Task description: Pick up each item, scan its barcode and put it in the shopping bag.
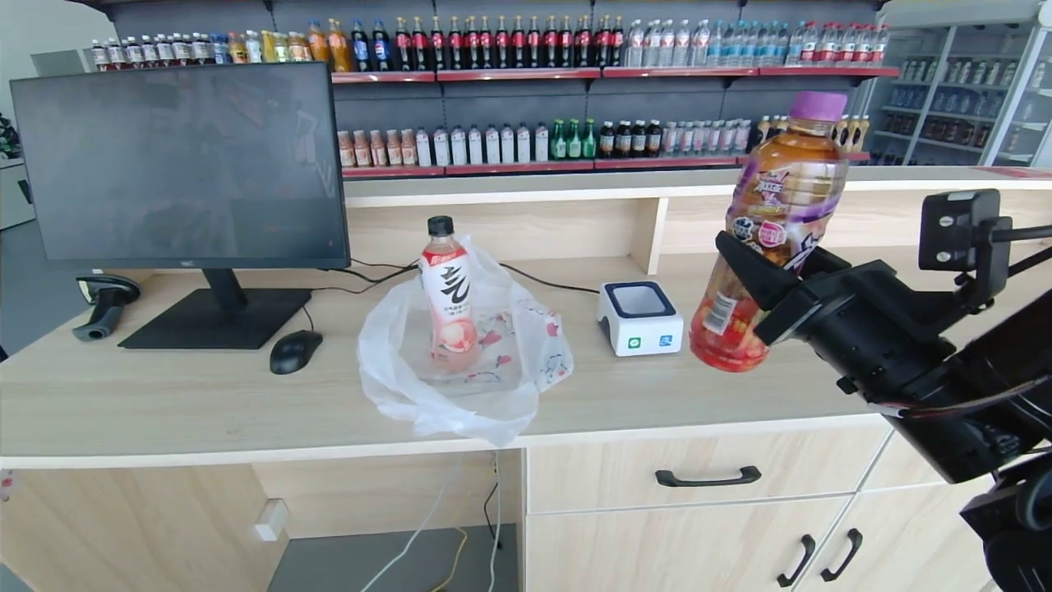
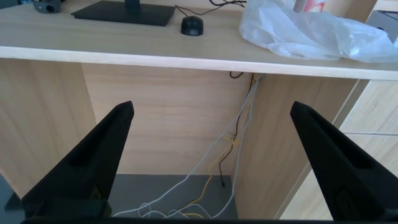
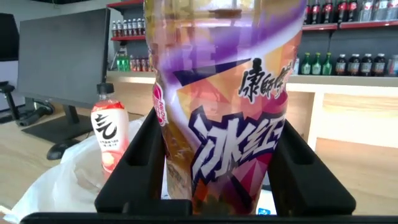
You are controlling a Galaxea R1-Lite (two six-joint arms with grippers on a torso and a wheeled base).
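Purple-capped bottle [image 1: 781,205] held, one pink bottle [image 1: 448,304] bagged

The right arm [image 1: 904,353] is blocky matte black, perhaps red-seamed; the left gripper [image 2: 211,115] has wedge-shaped black fingers [image 2: 93,162].

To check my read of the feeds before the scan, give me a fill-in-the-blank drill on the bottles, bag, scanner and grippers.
1. The right gripper is shut on the bottle with the ____ cap.
2. The bag holds a second bottle with a ____ cap.
3. The left gripper is ____, below the counter.
4. The scanner sits to the bag's ____.

Missing words: purple; black; open; right
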